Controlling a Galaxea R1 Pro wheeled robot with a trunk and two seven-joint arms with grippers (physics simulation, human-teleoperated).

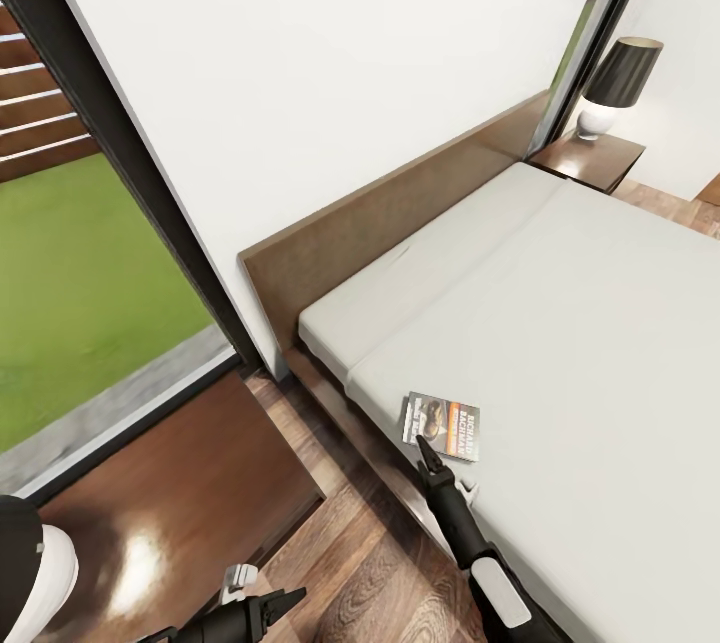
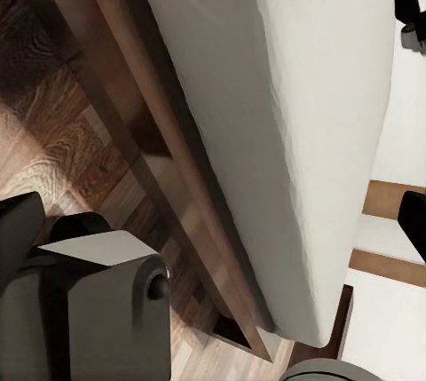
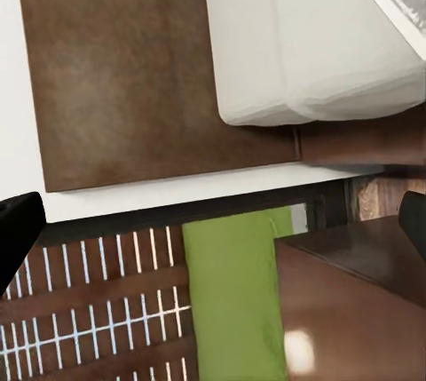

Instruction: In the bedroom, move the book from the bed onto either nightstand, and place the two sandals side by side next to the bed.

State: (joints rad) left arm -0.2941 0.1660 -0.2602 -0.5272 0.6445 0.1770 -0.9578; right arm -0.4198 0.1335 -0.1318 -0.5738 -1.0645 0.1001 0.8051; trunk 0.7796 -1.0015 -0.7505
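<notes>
Book [image 1: 441, 426] lies flat on the bed [image 1: 600, 323] near its edge, just ahead of my right gripper [image 1: 428, 451], long axis across my reach; jaws look parted, empty; left gripper [image 1: 262, 605] hangs farther off

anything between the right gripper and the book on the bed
Nothing: in the head view the right gripper tip sits right at the near edge of the book, with only bare pale mattress around them.
</notes>
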